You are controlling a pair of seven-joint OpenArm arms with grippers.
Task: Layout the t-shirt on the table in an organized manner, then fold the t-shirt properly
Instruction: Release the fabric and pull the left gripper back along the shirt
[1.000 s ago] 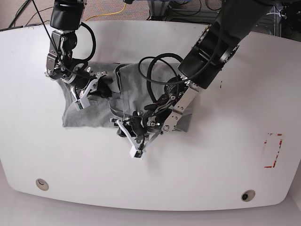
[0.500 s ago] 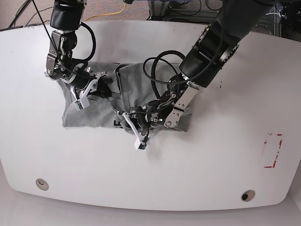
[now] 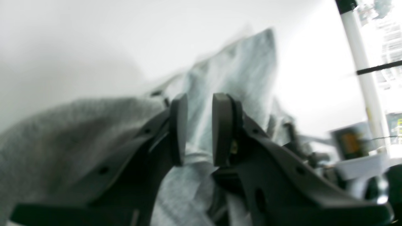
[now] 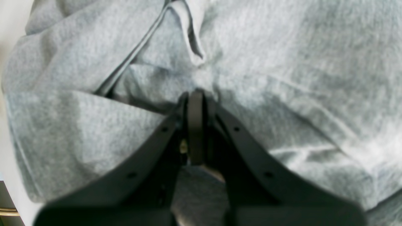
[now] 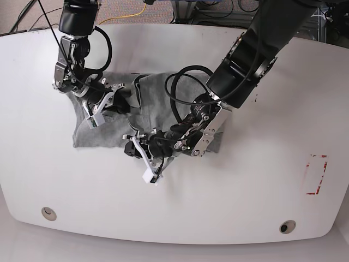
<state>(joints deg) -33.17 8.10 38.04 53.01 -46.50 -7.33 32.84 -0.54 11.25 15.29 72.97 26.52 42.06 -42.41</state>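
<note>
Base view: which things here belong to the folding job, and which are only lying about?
Belonging to the job:
- t-shirt, crumpled
- table
- left pincer, at the shirt's near edge
- right pincer, shut on cloth

Only lying about:
- red tape rectangle
- two grommets
- yellow cable behind the table

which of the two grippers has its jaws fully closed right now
The right gripper: its jaws are pressed together against the t-shirt. The left gripper shows a clear gap, with nothing between its jaws.
</note>
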